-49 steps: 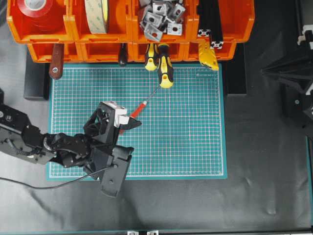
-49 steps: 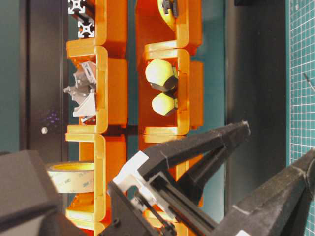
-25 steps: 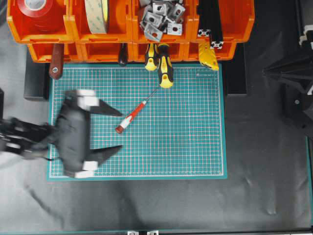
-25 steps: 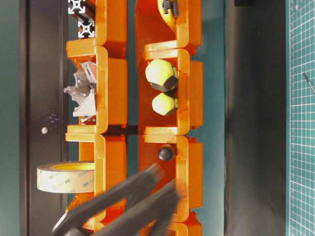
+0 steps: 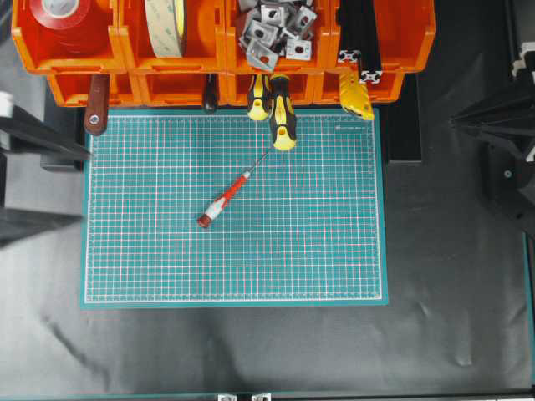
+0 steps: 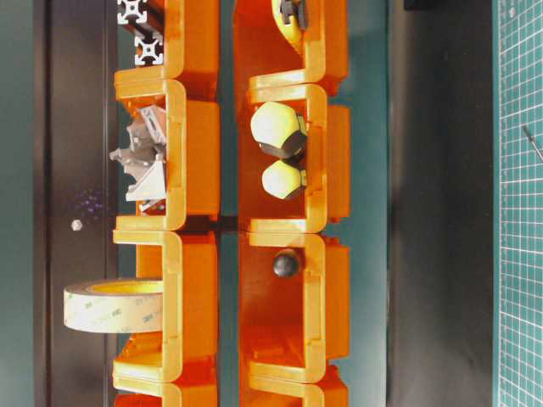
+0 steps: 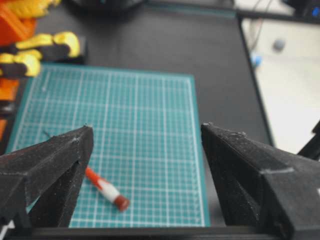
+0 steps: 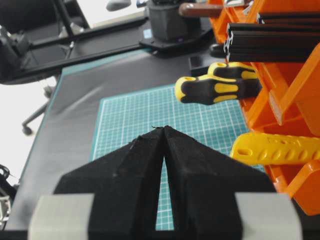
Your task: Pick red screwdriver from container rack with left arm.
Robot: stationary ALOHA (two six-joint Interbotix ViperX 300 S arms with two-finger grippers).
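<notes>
1. The left pincer [image 7: 145,150] stands wide, holding nothing; in the left wrist view its two black fingers [image 7: 47,165] frame the green cutting mat [image 7: 145,115] from above.
2. In the overhead view only the tips of that left pincer [image 5: 42,180] show, at the left edge of the picture, well apart from the tool.
3. The red screwdriver [image 5: 224,200] lies flat on the cutting mat [image 5: 318,234], out of the rack, set diagonally: dark red cap toward the lower left, thin metal shaft pointing up and right toward the yellow-and-black screwdrivers [image 5: 282,117].
4. In the left wrist view the red screwdriver [image 7: 107,190] sits low between the fingers, just beside the left one, partly hidden behind it.
5. The right pincer [image 8: 164,150] has its jaws pressed together with nothing between them, hanging over the table to the right of the mat, near the rack.
6. The container rack [image 5: 125,50], orange bins in rows, runs along the top of the mat and holds red tape [image 5: 63,17], a roll of pale tape [image 5: 165,25], grey metal brackets [image 5: 276,29] and black extrusions [image 5: 359,33].
7. A brown-handled tool [image 5: 96,104] and a yellow tool [image 5: 355,93] jut from the lower bins.
8. The table [image 5: 292,351] is covered in black.
</notes>
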